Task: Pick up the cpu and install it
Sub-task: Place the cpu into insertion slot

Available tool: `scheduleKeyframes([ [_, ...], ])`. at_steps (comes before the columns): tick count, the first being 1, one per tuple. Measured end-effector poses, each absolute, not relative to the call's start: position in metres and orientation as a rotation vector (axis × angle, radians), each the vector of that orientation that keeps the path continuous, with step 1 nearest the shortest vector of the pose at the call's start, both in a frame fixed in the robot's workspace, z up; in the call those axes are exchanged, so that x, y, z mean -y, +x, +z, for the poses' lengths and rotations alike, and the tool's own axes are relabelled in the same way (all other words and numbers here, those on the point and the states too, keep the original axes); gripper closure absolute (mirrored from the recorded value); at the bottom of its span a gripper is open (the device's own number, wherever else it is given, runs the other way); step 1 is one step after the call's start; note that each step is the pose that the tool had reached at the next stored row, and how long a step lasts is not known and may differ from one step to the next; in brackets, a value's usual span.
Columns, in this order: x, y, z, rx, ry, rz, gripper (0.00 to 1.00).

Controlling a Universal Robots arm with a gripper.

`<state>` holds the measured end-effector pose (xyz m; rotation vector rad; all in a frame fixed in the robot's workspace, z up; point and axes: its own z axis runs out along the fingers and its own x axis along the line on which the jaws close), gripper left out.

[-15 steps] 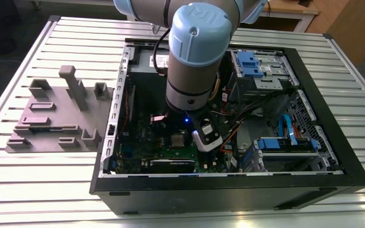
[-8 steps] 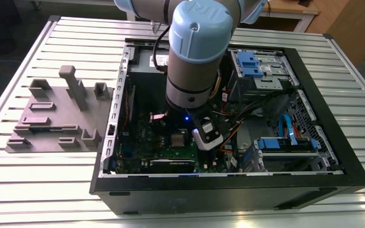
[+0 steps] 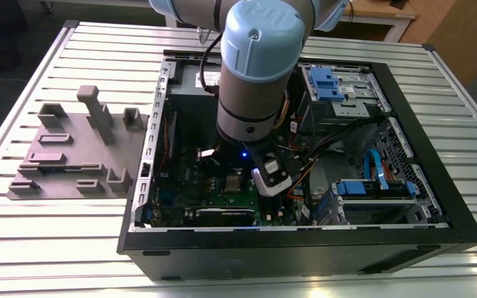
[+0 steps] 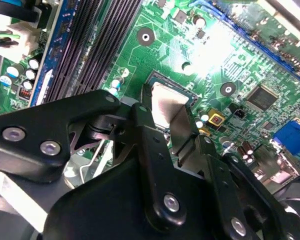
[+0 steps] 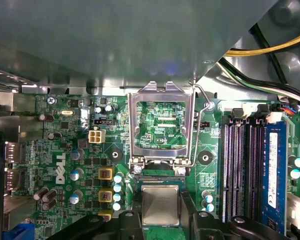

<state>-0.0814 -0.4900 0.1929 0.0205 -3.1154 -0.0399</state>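
Exterior view: high up, looking steeply down on the open computer case [image 3: 305,248] on the counter [image 3: 56,248], with the arm [image 3: 259,81] entering at twelve o'clock. The first wrist view faces squarely down, close over the circuit board [image 5: 65,145]. The second wrist view slants in nearer, past the claw [image 4: 162,112]. Both wrist views share the chip [image 5: 160,205] [image 4: 166,100].

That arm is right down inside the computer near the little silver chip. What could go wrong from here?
1. The cpu lies at the socket by the end effector; if slightly skewed, it may seat badly.
2. The open socket frame and small capacitors stand close by, so a sideways slip could knock them.
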Motion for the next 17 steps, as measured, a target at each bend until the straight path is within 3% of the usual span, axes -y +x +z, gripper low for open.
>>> scheduleKeyframes([
  [1,0.4901,-0.0814,0.1929,3.115,0.021,-0.04,0.6],
  [9,0.49,-0.0815,0.1929,3.115,0.02,-0.04,0.6],
  [11,0.49,-0.0815,0.1929,3.115,0.02,-0.04,0.59],
  [12,0.49,-0.0815,0.1929,3.115,0.02,-0.04,0.53],
  [17,0.49,-0.0815,0.1929,3.116,0.02,-0.04,0.53],
])
